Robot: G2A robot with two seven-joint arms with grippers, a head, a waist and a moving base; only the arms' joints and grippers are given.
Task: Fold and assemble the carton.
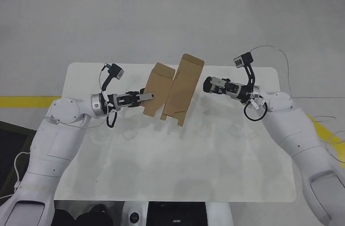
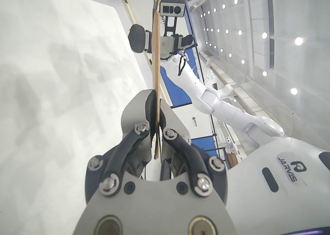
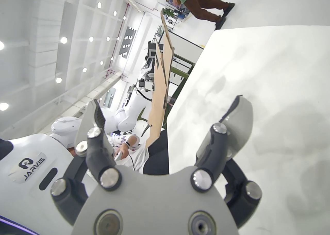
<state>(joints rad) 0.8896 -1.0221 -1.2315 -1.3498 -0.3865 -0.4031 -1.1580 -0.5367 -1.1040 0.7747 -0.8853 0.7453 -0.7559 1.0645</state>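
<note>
Pinches one edge of the flat brown carton [image 1: 175,90] tight between the left fingers [image 2: 150,107], right in front of the left wrist. Holds the carton up in the air over the far part of the white counter [image 1: 178,169], not resting on it. Farther on, past the carton's other side, has the right fingers [image 3: 95,117] spread wide apart, close to the carton but not touching it, with nothing between them.
</note>
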